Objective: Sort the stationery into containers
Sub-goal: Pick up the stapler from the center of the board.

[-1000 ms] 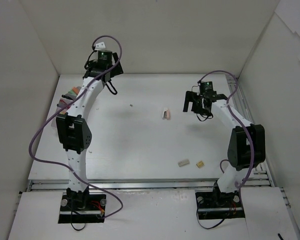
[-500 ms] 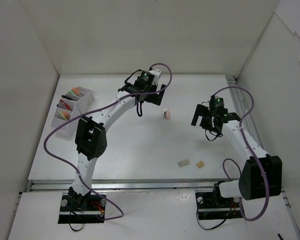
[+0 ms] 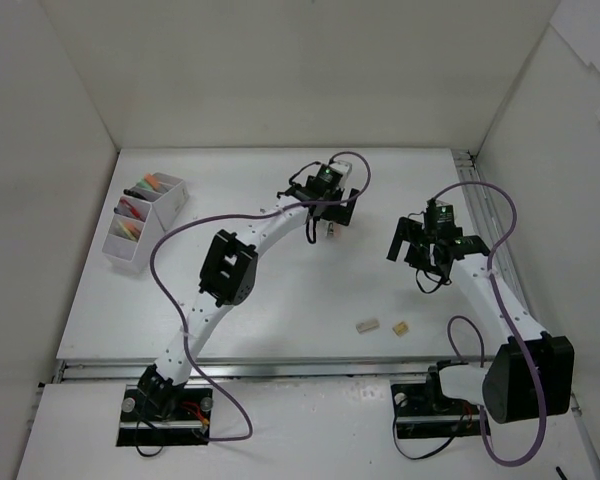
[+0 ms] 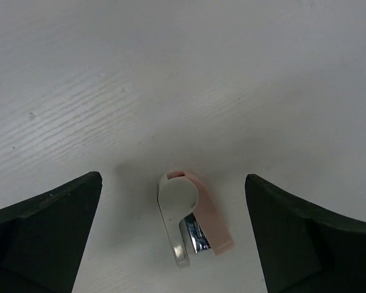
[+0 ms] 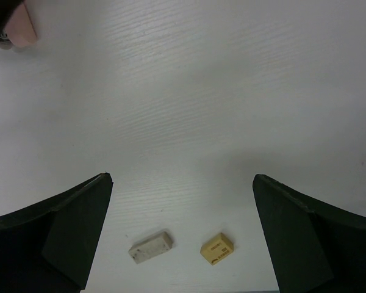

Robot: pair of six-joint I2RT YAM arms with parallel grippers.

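A small pink and white clip-like item with a metal part (image 4: 192, 217) lies on the table between the open fingers of my left gripper (image 4: 174, 183). From above, my left gripper (image 3: 320, 212) hovers over this item (image 3: 330, 232) at the table's centre back. My right gripper (image 3: 420, 250) is open and empty, and stands apart from a whitish eraser (image 3: 367, 325) and a tan eraser (image 3: 401, 327) near the front. In the right wrist view both erasers, whitish (image 5: 150, 245) and tan (image 5: 217, 248), lie below the open right gripper (image 5: 182, 178). The white organiser (image 3: 170, 192) holds several coloured markers at far left.
White walls enclose the table on the left, back and right. A metal rail (image 3: 480, 210) runs along the right edge. The pink item shows in the top left corner of the right wrist view (image 5: 21, 24).
My left arm has swung from the organiser at far left across to the pink and white item. My right gripper has moved right and toward the front, closer to the erasers.
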